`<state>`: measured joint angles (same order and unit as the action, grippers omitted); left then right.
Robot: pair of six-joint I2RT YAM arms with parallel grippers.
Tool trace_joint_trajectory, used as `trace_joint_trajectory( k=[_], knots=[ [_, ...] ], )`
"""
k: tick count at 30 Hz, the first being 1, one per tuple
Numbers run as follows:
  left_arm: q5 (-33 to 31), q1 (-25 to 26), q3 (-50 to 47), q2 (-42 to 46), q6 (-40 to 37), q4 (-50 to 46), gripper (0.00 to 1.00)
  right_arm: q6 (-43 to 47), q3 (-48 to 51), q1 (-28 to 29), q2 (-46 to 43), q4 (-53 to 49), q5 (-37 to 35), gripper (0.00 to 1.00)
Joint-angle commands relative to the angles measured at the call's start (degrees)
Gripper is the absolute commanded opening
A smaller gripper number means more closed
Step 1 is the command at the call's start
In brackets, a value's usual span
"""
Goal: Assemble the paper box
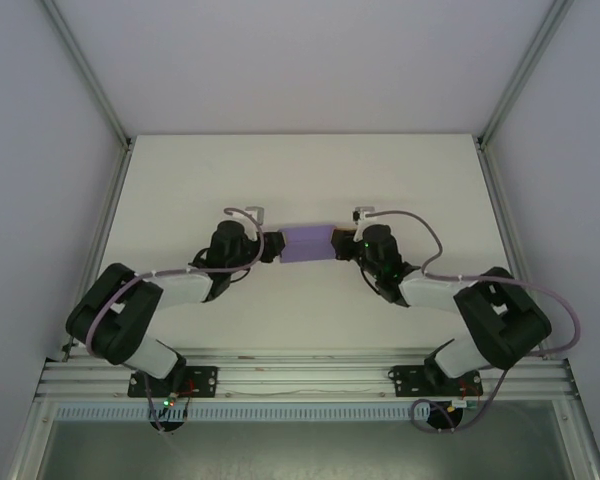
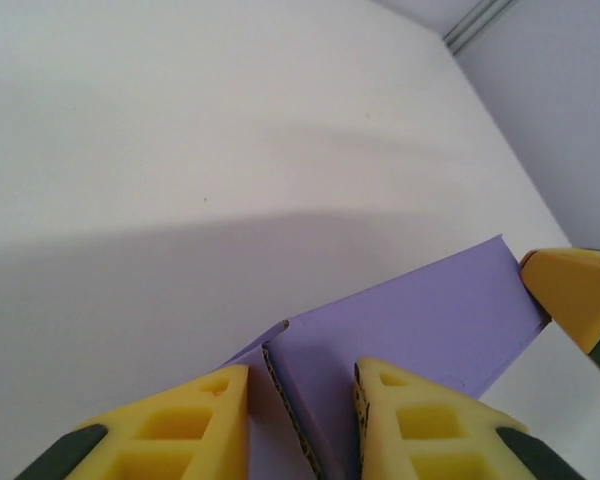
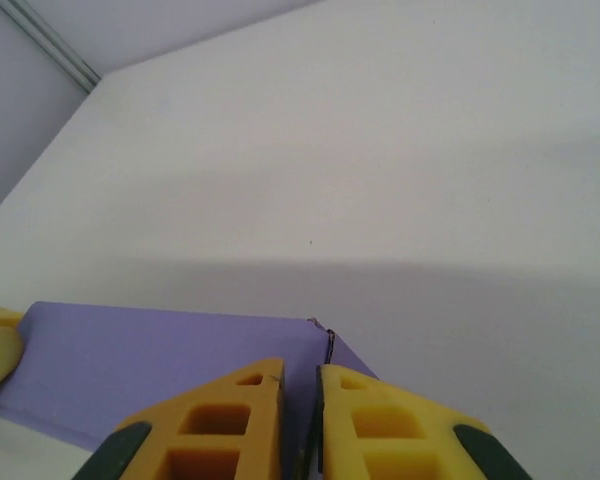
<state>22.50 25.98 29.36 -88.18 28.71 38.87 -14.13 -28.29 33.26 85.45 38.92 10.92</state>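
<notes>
Two robot arms meet over the middle of a white table (image 1: 300, 170), the purple paper box (image 1: 307, 243) spanning the gap between them. It sits well apart from the table's far edge and from the pale enclosure walls (image 1: 40, 150) on both sides, with bare surface all around it. The right gripper (image 3: 300, 420) has its yellow fingers (image 3: 380, 425) drawn almost together, pinching a thin end edge of the box in the slit between them. At the opposite end, the left gripper (image 2: 300, 420) straddles the box's layered edge, one finger on each side and close against the card. Whether it presses on the card cannot be told. Each wrist view catches a finger of the other gripper at the box's far end.
</notes>
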Motion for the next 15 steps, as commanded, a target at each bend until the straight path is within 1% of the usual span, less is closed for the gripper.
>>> trace_joint_trajectory(
  k=[1,4,6,7,9,10,11,13,15],
  knots=[
    [-1.0,0.8,-6.2,-6.5,-1.1,-5.1,0.26,4.5,6.6,0.5,6.2,-8.8,1.9,0.13],
    [-1.3,1.2,-7.0,-4.8,-1.5,-3.9,0.26,3.9,5.9,0.4,4.4,-9.8,3.4,0.13],
    [-3.1,1.5,-5.5,-2.5,-2.2,-7.7,0.28,3.0,4.0,0.5,1.9,-13.8,3.5,0.15],
    [-4.1,1.7,-4.1,-1.0,-2.6,-11.0,0.39,2.4,2.6,0.5,0.3,-15.8,3.6,0.17],
    [-5.6,2.1,-0.9,1.4,-3.4,-17.1,0.46,0.9,-0.6,0.5,-2.6,-21.2,3.3,0.25],
    [-7.3,2.4,1.3,2.7,-3.5,-20.9,0.53,1.6,-2.9,0.5,-4.0,-24.4,4.6,0.29],
    [-8.3,2.4,3.6,3.5,-3.3,-24.4,0.61,1.3,-4.9,0.5,-5.2,-26.9,4.9,0.34],
    [-11.2,2.4,9.0,4.7,-3.5,-31.8,0.79,0.7,-9.2,0.5,-7.3,-31.6,3.8,0.38],
    [-13.1,2.4,12.8,5.9,-3.6,-36.0,0.95,1.6,-13.2,0.4,-8.6,-35.4,3.6,0.45]
  ],
)
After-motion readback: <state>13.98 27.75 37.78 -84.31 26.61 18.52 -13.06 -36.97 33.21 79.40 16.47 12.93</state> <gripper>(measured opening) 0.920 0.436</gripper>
